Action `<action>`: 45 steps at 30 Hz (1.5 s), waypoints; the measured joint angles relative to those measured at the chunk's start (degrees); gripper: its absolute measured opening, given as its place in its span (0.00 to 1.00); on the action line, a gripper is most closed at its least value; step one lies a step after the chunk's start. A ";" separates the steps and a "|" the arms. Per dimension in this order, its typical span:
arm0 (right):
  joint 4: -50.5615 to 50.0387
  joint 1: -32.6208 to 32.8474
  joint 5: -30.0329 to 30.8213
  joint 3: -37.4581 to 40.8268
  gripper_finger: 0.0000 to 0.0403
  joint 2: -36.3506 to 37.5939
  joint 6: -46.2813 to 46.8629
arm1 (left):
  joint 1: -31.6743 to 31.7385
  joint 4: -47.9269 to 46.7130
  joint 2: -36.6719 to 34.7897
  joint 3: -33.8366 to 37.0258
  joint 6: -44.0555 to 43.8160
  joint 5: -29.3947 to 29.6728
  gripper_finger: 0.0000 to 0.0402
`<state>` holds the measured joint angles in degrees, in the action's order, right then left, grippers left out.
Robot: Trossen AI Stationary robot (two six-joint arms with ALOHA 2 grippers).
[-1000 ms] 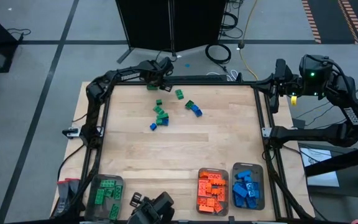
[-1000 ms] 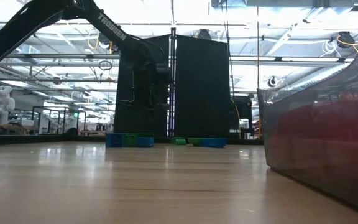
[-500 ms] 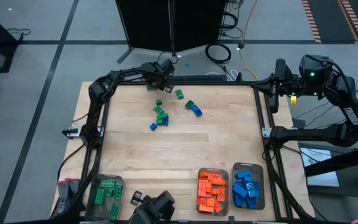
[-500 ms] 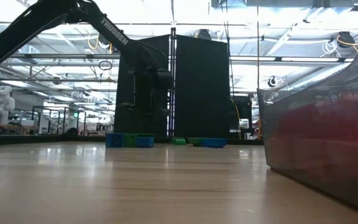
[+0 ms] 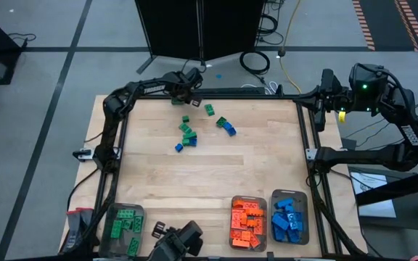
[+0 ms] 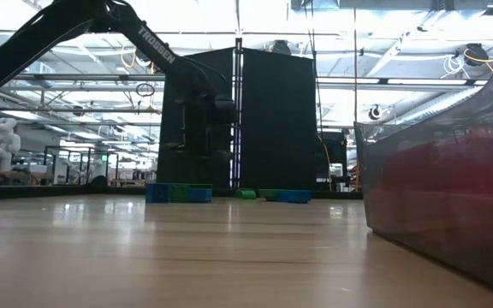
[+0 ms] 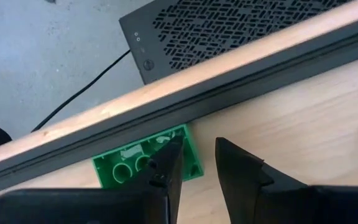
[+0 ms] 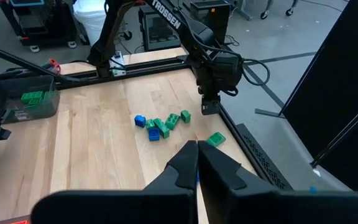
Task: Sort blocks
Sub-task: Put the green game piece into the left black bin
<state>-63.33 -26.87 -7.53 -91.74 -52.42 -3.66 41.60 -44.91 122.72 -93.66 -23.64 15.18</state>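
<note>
The worktop (image 5: 216, 174) is showing pale wood grain, framed by a dark metal rail (image 7: 229, 84) along its edges. The left end effector (image 7: 194, 163) is hanging at the far edge, its two dark wedge-shaped fingers (image 7: 166, 165) standing a little apart and straddling one corner of a green brick (image 7: 129, 165) that is lying flat against the rail, round hollows facing up. Whether the fingers are actually pinching that brick is hard to say from this angle.

The loose blocks (image 5: 189, 134) are sitting in a small scatter on the far half of the worktop: glossy, studded plastic bricks, green and blue mixed, with a green and blue pair (image 5: 226, 125) just beside them and a single green brick (image 5: 210, 109) nearer the rail.

Along the near edge three clear, rectangular plastic trays are standing. The left tray (image 5: 109, 217) is holding a few green bricks, the middle tray (image 5: 233, 210) is holding a heap of orange bricks, and the tray (image 5: 305, 217) touching its right side is holding blue bricks.

The right end effector (image 8: 197, 163) is waiting off the far right corner of the worktop with its fingers pressed together, holding nothing.
</note>
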 joint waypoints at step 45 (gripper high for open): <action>-1.92 0.00 -0.02 0.00 0.02 0.00 3.02 | -2.13 4.85 0.00 2.40 -0.15 -4.58 0.00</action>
<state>-65.25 -26.87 -7.55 -91.74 -52.42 -0.64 39.47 -40.05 122.72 -91.26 -23.79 10.60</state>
